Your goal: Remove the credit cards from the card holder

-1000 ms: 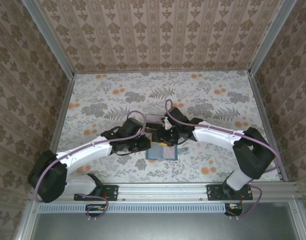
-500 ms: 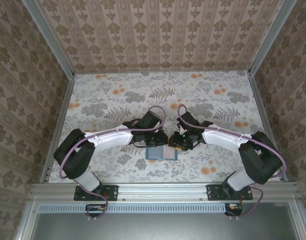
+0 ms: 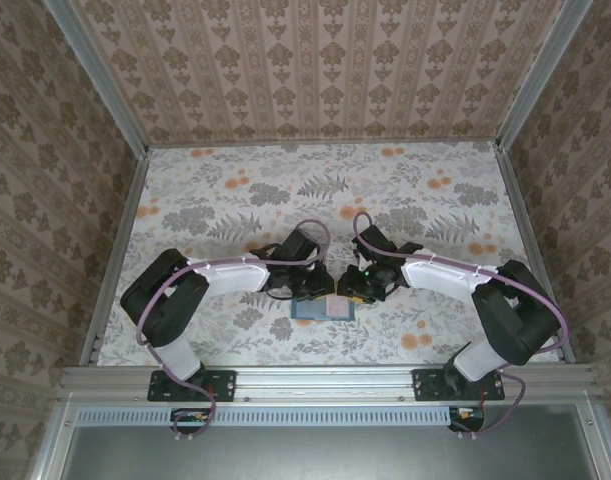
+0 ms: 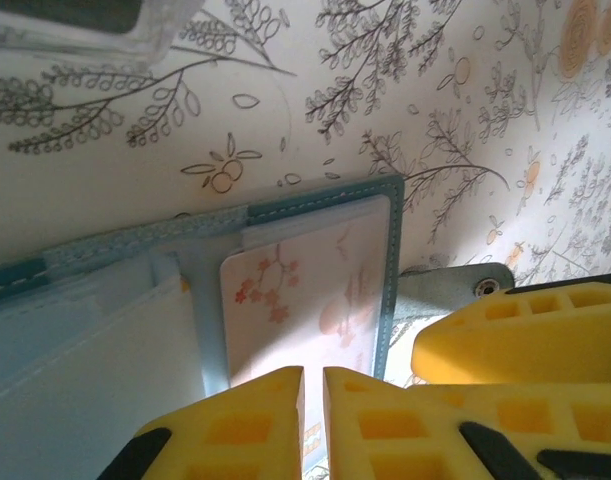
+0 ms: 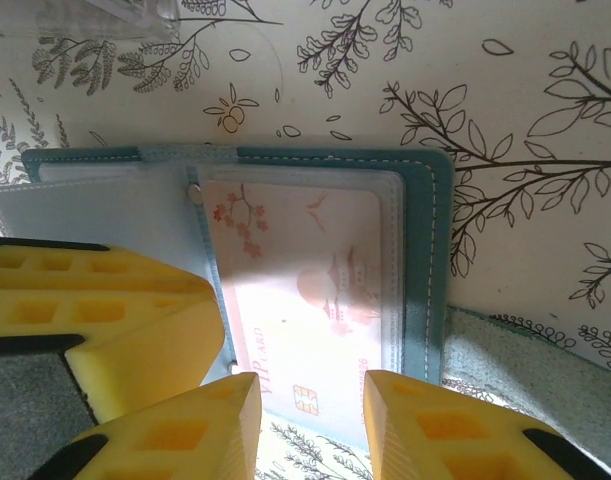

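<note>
The teal card holder [image 3: 307, 311] lies open and flat on the floral table near the front. A pale pink card [image 5: 315, 290] sits in its right-hand panel [image 5: 430, 250], and the chip end sticks out past the near edge. My right gripper [image 5: 310, 385] is open, its two yellow fingers apart just above that end. My left gripper [image 4: 312, 372] has its fingers together with a thin empty slit between them, over the same pink card [image 4: 305, 290]. From above, the left gripper [image 3: 313, 290] and right gripper [image 3: 347, 292] meet tip to tip over the holder.
A transparent plastic tray [image 4: 75, 25] lies just beyond the holder, its corner also at the top of the right wrist view [image 5: 115, 15]. The holder's grey strap tab [image 4: 445, 290] sticks out to the right. Metal rails and patterned walls enclose the table [image 3: 235, 190].
Both grippers have come down and in onto the open holder. The left arm has reached further out from its base. The right jaws have narrowed.
</note>
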